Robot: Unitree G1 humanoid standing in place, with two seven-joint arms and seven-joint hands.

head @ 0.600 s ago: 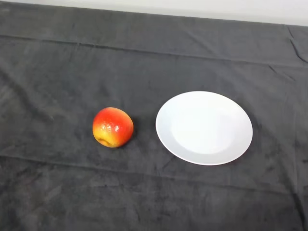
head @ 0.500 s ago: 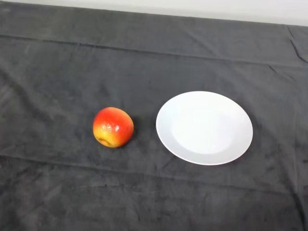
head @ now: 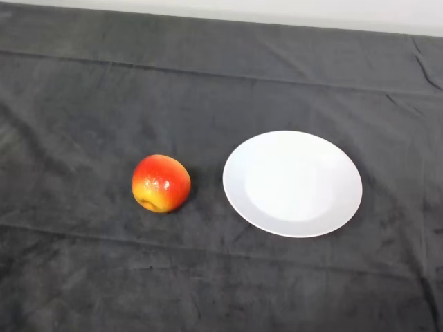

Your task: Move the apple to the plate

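Observation:
A red and yellow apple (head: 161,183) rests on the dark cloth, left of centre in the head view. A round white plate (head: 292,183) lies flat to its right, a short gap apart from the apple, with nothing on it.
The dark cloth (head: 221,277) covers the whole table and shows folds and creases. Its far edge runs along the top of the view against a pale wall (head: 277,10).

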